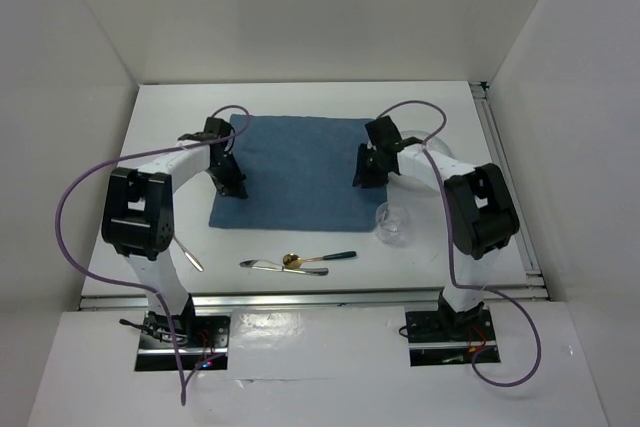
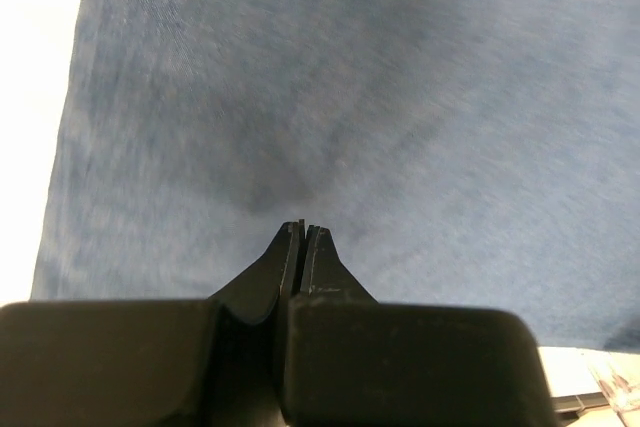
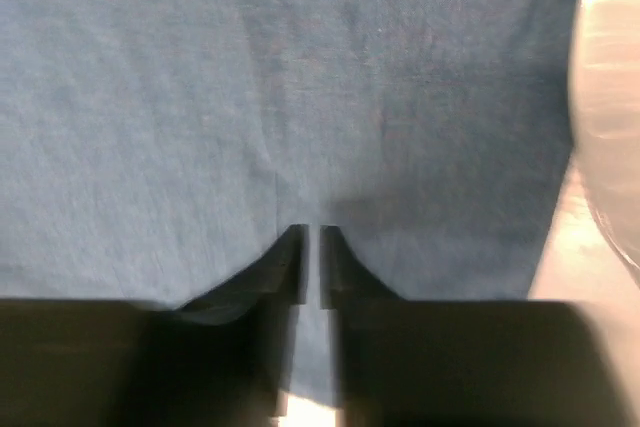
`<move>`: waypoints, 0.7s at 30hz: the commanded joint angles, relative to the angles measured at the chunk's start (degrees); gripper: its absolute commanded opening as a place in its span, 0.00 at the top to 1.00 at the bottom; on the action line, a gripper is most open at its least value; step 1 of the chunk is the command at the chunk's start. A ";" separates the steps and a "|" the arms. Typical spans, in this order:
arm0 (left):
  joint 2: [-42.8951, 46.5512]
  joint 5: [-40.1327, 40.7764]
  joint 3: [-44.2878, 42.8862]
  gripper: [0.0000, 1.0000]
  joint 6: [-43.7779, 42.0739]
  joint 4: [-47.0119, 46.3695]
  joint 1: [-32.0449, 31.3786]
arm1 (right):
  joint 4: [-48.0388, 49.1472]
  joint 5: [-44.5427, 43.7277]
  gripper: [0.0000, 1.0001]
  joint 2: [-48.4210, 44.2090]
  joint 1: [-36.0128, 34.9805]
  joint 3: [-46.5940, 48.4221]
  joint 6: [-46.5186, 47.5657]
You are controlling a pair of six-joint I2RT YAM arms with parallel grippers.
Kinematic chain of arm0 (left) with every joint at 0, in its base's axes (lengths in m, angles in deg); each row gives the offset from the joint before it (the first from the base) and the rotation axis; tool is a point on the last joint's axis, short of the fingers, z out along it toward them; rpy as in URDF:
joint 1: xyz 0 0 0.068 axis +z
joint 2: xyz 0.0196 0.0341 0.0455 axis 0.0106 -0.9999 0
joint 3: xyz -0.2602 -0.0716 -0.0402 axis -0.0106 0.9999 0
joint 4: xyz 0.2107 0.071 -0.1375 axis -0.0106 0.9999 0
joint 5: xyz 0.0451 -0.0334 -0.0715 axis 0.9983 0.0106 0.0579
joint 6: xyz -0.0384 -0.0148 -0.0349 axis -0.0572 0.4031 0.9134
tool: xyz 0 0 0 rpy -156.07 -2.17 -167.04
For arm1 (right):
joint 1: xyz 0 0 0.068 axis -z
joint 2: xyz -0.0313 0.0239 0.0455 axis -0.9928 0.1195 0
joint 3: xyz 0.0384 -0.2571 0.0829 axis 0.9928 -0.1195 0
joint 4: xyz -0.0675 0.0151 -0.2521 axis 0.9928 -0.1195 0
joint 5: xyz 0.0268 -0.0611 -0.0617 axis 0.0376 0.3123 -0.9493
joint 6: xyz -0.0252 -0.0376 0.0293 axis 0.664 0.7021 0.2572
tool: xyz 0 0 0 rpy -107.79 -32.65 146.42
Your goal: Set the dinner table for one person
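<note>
The dinner table [image 1: 300, 99] is a white top with a blue cloth placemat [image 1: 295, 162] spread at its middle. My left gripper [image 1: 234, 187] hangs low over the mat's left edge. In the left wrist view its jaws [image 2: 303, 226] are pressed together with the tips at the blue cloth [image 2: 400, 97]. Whether they pinch any cloth is not clear. My right gripper [image 1: 364, 175] is over the mat's right edge. The right wrist view shows its fingers [image 3: 311, 232] a narrow slit apart, with only blue cloth [image 3: 300, 77] seen through the gap.
A clear glass [image 1: 392, 223] stands off the mat's right front corner. A clear dish [image 1: 420, 133] lies behind the right arm and shows at the edge [image 3: 610, 97] of the right wrist view. A knife [image 1: 189, 253], silver cutlery [image 1: 270, 266] and a gold spoon [image 1: 293, 260] with a teal handle [image 1: 338, 255] lie along the front.
</note>
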 commanded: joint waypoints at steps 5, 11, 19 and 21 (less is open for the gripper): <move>8.41 5.56 -11.88 0.90 -2.60 9.36 -1.59 | -4.96 -5.95 0.18 -15.58 4.14 9.63 1.83; 13.94 6.53 -15.23 0.63 -4.70 10.60 -2.11 | -3.12 -2.20 0.02 -27.27 22.41 -2.49 -2.82; 17.73 6.00 -16.46 0.48 -6.47 10.07 -5.10 | 4.87 12.21 0.01 -27.21 40.46 -17.97 -5.83; 17.73 6.00 -15.86 0.48 -6.47 9.55 -5.63 | 8.29 14.07 0.01 -24.76 41.16 -18.50 -7.05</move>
